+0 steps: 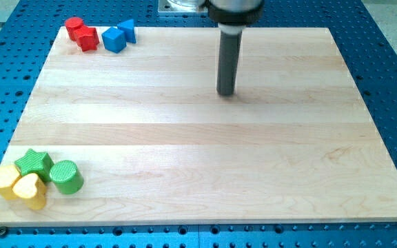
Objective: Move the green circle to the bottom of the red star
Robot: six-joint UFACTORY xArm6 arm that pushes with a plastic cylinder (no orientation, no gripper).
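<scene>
The green circle (66, 176) sits near the view's bottom left corner of the wooden board (205, 151). It touches a green star (34, 164) and a yellow heart (31, 190). The red star (87, 38) sits near the view's top left corner, touching a red round block (74, 28). My tip (226, 93) is down on the board in the upper middle, far to the right of both groups and touching no block.
A yellow block (5, 181) lies at the far bottom left beside the heart. Two blue blocks (114, 39) (127, 29) sit just right of the red star. A blue perforated table (384, 62) surrounds the board.
</scene>
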